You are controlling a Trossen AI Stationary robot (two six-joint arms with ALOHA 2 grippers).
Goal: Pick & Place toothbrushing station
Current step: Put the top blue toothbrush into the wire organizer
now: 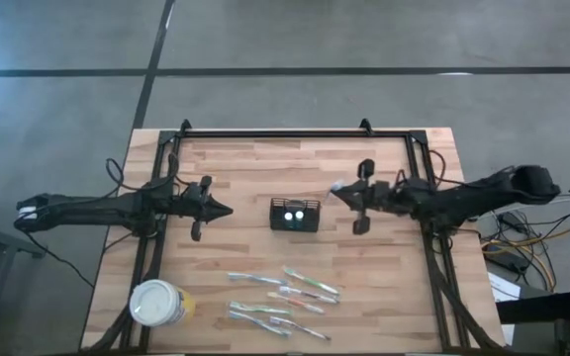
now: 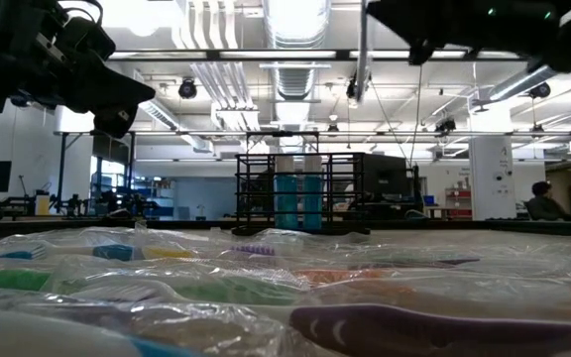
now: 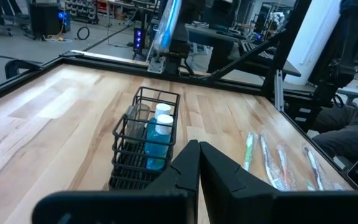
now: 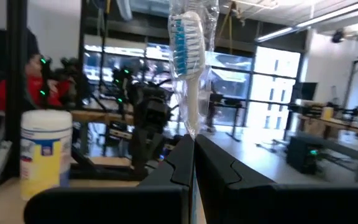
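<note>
The toothbrushing station, a black mesh caddy with two blue white-capped bottles inside, stands at the table's middle; it also shows in the left wrist view. To its right my right gripper hovers, shut on a toothbrush in a clear wrapper. On the station's left, my left gripper is shut on nothing and points at the station. Several wrapped toothbrushes lie flat near the table's front edge. My right gripper pinches the wrapped toothbrush's handle between its two shut fingertips. The fingers come about level from the table's right side and lie across the handle. The brush stands upright above the fingers, its blue-bristled head on top, clear of the table.
A round white tub with a yellow label stands at the near left corner. A black frame runs along the table's far edge and sides. Bare wood lies between the station and the far edge.
</note>
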